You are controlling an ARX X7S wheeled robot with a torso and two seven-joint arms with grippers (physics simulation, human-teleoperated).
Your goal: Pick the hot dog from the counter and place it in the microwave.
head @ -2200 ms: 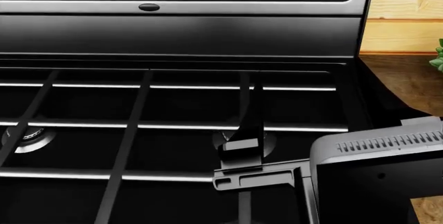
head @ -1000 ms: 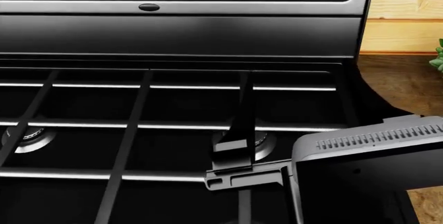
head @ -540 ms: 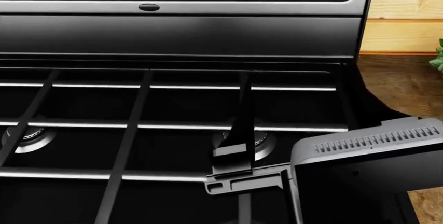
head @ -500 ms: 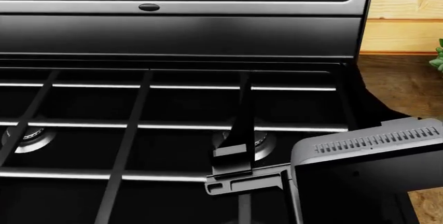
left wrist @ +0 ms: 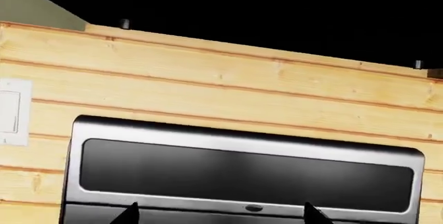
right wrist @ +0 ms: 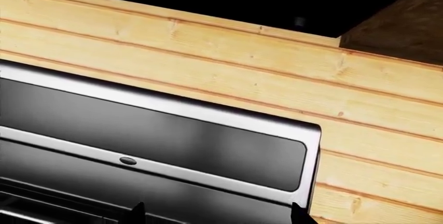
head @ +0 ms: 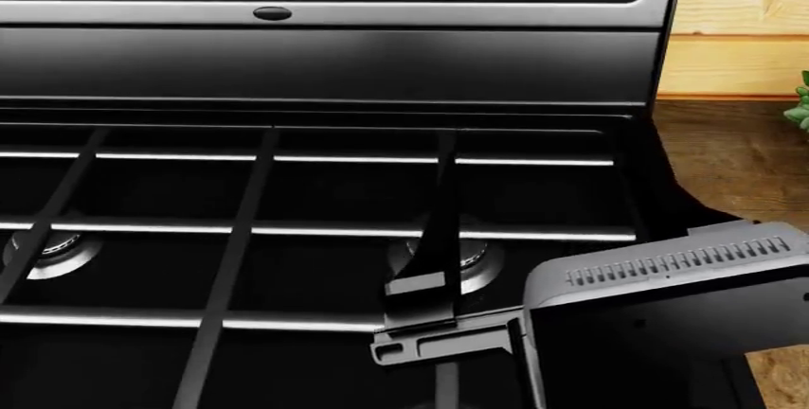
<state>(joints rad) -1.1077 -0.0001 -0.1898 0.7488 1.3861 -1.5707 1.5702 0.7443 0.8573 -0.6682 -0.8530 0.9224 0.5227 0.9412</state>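
Hot dog shows in none of our views. Our right gripper hangs over the black gas stove with grates; whether its fingers are clenched or released we cannot tell. A strip of brown wood-grain desk lies beside the stove. Both wrist views face the pale wooden plank wall.

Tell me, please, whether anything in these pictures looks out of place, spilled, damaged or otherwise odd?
Nothing stands out. The stove looks clean, its grates straight and intact, and the wooden counter beside it shows no spill. The plank wall looks undamaged. No hot dog or microwave shows in any view.
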